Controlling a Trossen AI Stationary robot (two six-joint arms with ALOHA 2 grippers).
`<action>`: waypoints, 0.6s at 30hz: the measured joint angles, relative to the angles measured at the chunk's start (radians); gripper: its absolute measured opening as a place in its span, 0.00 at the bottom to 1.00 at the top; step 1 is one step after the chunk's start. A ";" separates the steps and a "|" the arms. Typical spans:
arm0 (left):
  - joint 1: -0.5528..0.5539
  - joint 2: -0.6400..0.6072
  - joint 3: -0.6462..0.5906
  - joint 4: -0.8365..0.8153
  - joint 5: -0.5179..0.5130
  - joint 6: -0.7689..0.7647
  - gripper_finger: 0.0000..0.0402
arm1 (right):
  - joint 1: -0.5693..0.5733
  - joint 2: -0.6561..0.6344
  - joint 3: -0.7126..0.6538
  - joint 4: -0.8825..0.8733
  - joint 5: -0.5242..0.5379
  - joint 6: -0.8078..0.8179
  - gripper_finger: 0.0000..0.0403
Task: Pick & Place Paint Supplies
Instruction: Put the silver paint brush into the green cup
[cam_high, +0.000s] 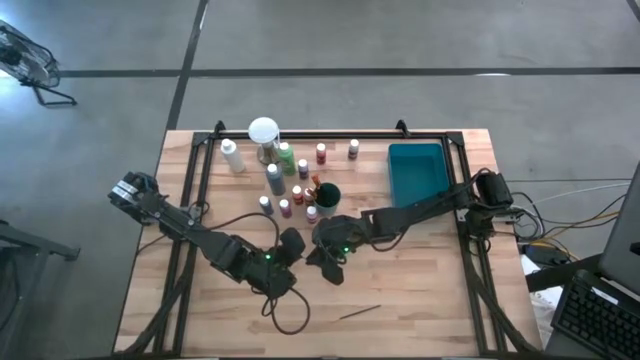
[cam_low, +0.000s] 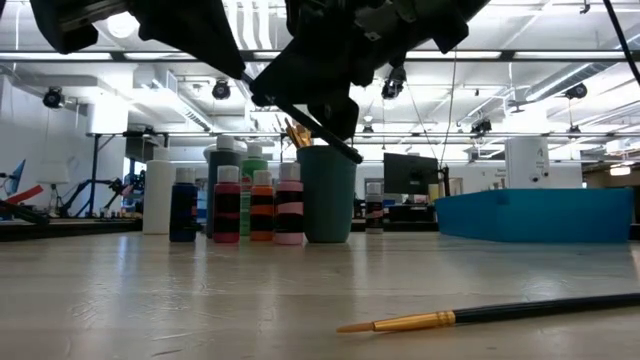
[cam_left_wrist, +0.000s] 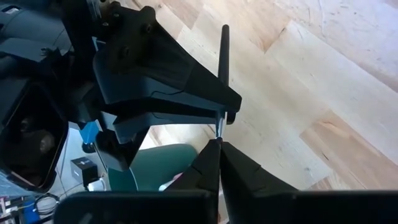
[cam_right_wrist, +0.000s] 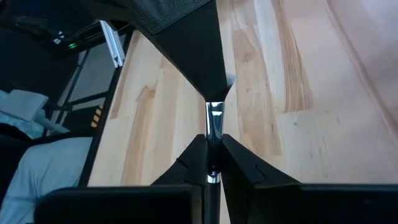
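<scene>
Loose brush (cam_low: 480, 315) nearest; brushes (cam_low: 297, 134) in green cup (cam_low: 327, 194); both end effectors clenched on one brush (cam_left_wrist: 222, 59).

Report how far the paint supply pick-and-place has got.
Done: brushes already stand in the green cup. In hand: a brush is gripped by both the left gripper and the right gripper, shut on it above the table, apparently a handover. Left: another brush lies on the table, the bottles are still clustered, and the teal tray looks empty.
</scene>
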 joint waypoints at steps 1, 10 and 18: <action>0.000 0.000 0.001 0.000 0.000 0.001 0.04 | 0.000 -0.001 0.000 0.000 0.001 -0.003 0.05; -0.004 -0.027 0.004 -0.002 -0.055 -0.133 0.16 | 0.000 -0.024 -0.004 -0.123 0.047 -0.023 0.05; -0.006 -0.158 -0.028 -0.139 -0.060 -0.487 0.39 | 0.009 -0.216 -0.128 -0.136 0.238 -0.058 0.05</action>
